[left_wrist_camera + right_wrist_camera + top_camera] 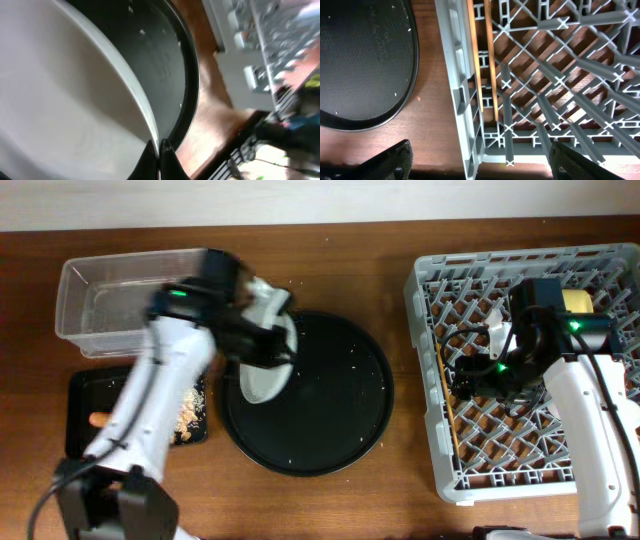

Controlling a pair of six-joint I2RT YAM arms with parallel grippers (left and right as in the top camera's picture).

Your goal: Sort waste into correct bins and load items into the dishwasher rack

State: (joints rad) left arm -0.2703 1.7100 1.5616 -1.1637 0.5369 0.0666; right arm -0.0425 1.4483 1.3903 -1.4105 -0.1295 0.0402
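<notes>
Shows left gripper (159, 150) pinching pale grey plate (65, 100) by its rim, right gripper (485, 160) spread open above dishwasher rack (455, 65); risks plate slipping from so thin a hold.

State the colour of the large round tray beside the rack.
The large round tray is black, clearest in the overhead view.

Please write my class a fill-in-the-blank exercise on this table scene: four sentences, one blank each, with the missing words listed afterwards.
1. The left end effector holds a pale grey ____ by its rim.
2. Two chopsticks lie inside the big grey ____.
3. The carrot lies on a flat rectangular tray coloured ____.
4. The right end effector has its fingers ____.

Missing words: plate; rack; black; open.
</notes>
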